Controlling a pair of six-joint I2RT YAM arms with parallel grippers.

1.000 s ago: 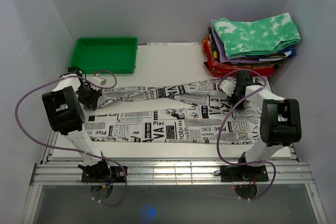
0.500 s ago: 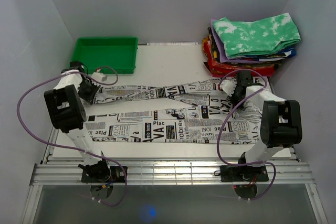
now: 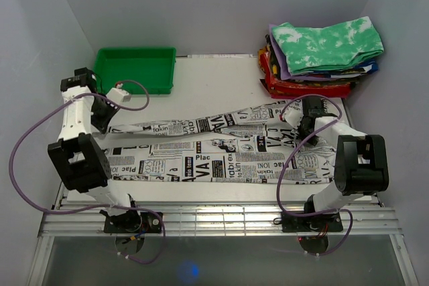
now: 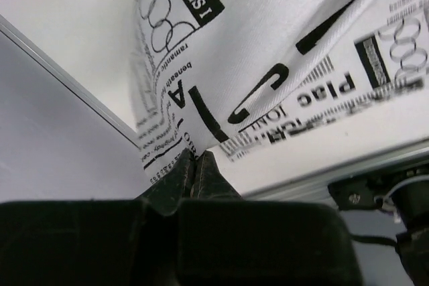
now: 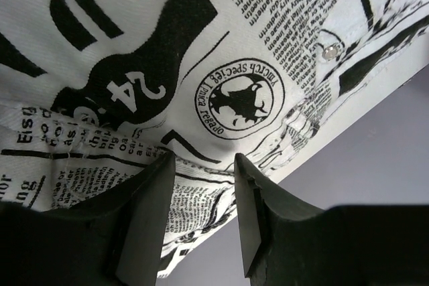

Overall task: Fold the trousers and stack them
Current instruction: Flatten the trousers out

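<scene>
The newspaper-print trousers (image 3: 221, 149) lie across the table, waist at the right and both legs stretched to the left. My left gripper (image 3: 102, 120) is at the left end of the far leg. In the left wrist view its fingertips (image 4: 193, 160) are shut on the hem of the trousers (image 4: 268, 45), and the cloth hangs away from them. My right gripper (image 3: 303, 124) is over the waist end. In the right wrist view it (image 5: 203, 165) is open, its fingers apart just above the printed cloth (image 5: 201, 65), near a snap button.
A green tray (image 3: 134, 68) stands at the back left. A stack of folded clothes, with a green-and-white tie-dye garment (image 3: 325, 46) on top, sits at the back right. Grey walls close in both sides. Purple cables loop beside each arm.
My left gripper has moved left and outward with the hem of the far leg, so that leg now lies straighter and longer. The right gripper has barely moved.
</scene>
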